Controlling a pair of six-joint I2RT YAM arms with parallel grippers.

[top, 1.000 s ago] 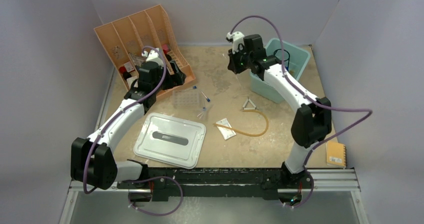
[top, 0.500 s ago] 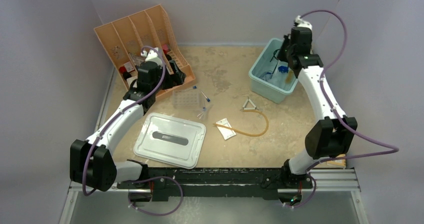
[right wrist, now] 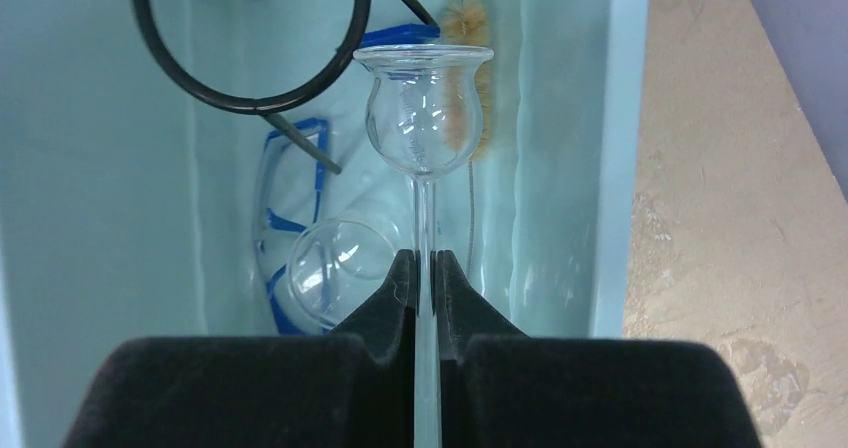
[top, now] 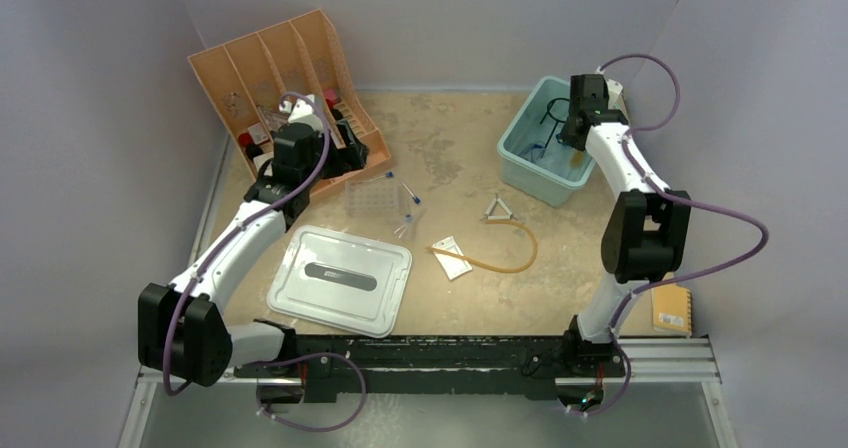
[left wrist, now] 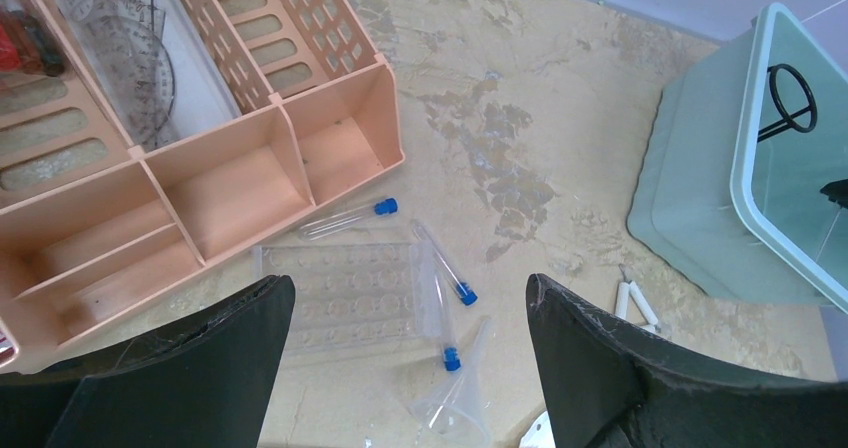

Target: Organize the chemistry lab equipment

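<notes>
Chemistry lab equipment point(top: 405, 213) is divided between the table point(top: 440, 148) surface and the teal bin point(top: 528, 176) at the far right. On the table, the clear tube rack point(left wrist: 345, 298) lies flat just in front of the peach organizer point(top: 268, 68), with blue-capped tubes point(left wrist: 443, 266) loose around its far and right edges and a clear funnel point(left wrist: 452, 408) near its corner. The wire triangle point(top: 499, 209), amber rubber hose point(top: 512, 258) and small clear packet point(top: 453, 256) lie to the right of the rack, and the hose touches both the triangle and the packet. The grey-white lid point(top: 340, 279) rests nearer the arm bases. The left gripper point(left wrist: 408, 298) hangs above the rack with its jaws spread wide and nothing between them. The right gripper point(right wrist: 425, 260) is positioned over the bin, jaws clamped on the thin stem of a glass thistle tube point(right wrist: 425, 118), bulb end pointing away from the wrist. Inside the bin lie the black wire ring point(right wrist: 255, 105), blue-framed goggles point(right wrist: 268, 183), a round glass flask point(right wrist: 330, 268) and a bristle brush point(right wrist: 465, 28).
</notes>
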